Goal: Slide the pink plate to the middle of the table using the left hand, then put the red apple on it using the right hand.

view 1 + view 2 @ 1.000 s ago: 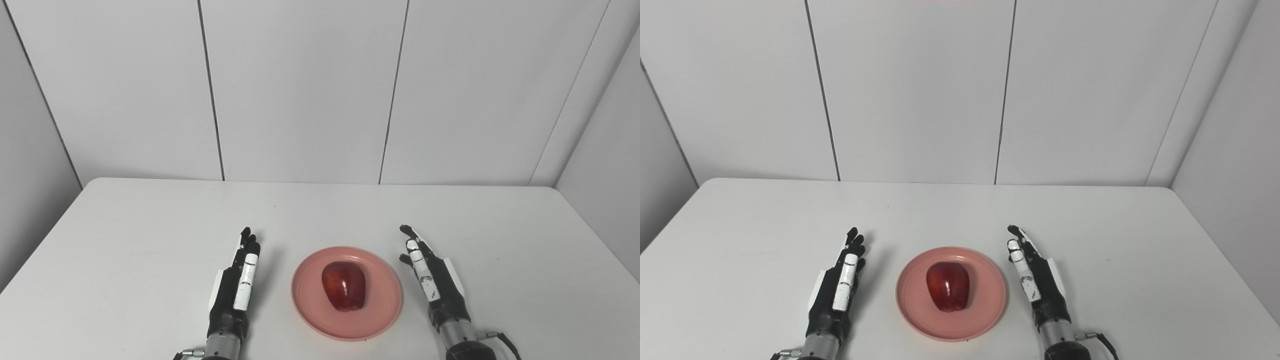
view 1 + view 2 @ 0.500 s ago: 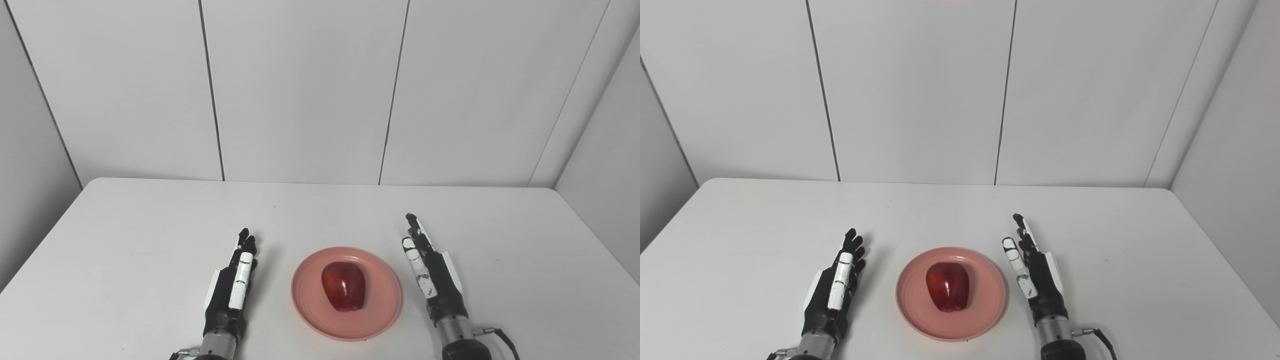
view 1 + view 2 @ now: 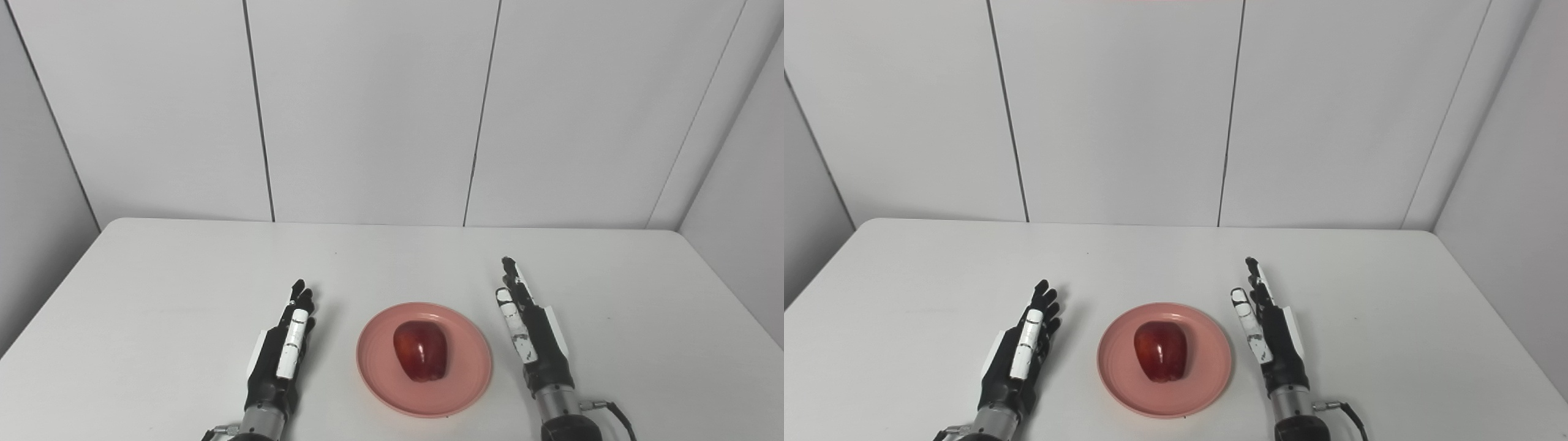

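A pink plate (image 3: 465, 380) sits on the white table near its front edge, at the middle. A red apple (image 3: 420, 350) lies on the plate; it also shows in the right eye view (image 3: 1160, 351). My left hand (image 3: 278, 358) is open and empty, fingers straight, to the left of the plate and apart from it. My right hand (image 3: 533, 337) is open and empty, fingers straight and pointing away, just right of the plate's rim and not touching the apple.
The white table (image 3: 184, 288) runs back to a grey panelled wall. Its left and right edges show. Nothing else stands on it.
My right hand's fingers have straightened and stretched further away from the plate. My left wrist has swung slightly to the left. Plate and apple have not moved.
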You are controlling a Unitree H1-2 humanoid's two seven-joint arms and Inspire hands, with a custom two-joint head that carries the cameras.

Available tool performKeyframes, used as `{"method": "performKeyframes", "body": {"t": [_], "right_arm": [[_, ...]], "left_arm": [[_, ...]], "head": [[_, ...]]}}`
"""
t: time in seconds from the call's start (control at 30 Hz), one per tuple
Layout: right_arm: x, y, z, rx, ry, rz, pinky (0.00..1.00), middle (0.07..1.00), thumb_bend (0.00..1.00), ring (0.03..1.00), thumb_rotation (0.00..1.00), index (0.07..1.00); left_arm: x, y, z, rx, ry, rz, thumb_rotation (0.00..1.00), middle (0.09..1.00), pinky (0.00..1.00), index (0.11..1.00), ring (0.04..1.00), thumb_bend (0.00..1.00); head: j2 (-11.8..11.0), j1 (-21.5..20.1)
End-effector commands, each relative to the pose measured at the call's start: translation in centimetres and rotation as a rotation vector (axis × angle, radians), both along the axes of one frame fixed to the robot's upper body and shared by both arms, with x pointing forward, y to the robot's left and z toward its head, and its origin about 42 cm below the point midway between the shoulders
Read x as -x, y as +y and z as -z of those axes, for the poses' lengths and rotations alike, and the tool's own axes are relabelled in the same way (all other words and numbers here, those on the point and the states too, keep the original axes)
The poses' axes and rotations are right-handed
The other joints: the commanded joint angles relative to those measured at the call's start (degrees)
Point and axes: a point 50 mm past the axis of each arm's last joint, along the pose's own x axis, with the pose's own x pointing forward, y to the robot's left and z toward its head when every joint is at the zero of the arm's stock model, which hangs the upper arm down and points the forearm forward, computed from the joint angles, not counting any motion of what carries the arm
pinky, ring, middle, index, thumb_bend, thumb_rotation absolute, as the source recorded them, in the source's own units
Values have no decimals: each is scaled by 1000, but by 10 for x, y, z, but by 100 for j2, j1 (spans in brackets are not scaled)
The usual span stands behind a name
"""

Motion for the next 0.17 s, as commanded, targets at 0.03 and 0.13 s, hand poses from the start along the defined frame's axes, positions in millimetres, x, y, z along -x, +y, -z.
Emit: {"method": "performKeyframes", "body": {"t": [0.03, 0.13], "right_arm": [[10, 5, 21, -63, 62, 9, 1000, 1000, 881, 1000, 1000, 966], [9, 5, 23, -122, 96, 19, 1000, 1000, 901, 1000, 1000, 957]], "left_arm": [[-2, -5, 4, -4, 49, 35, 935, 1000, 1000, 1000, 1000, 752], [-2, -5, 5, -1, 47, 39, 934, 1000, 1000, 1000, 1000, 753]], "head": [[4, 1], [4, 1]]}}
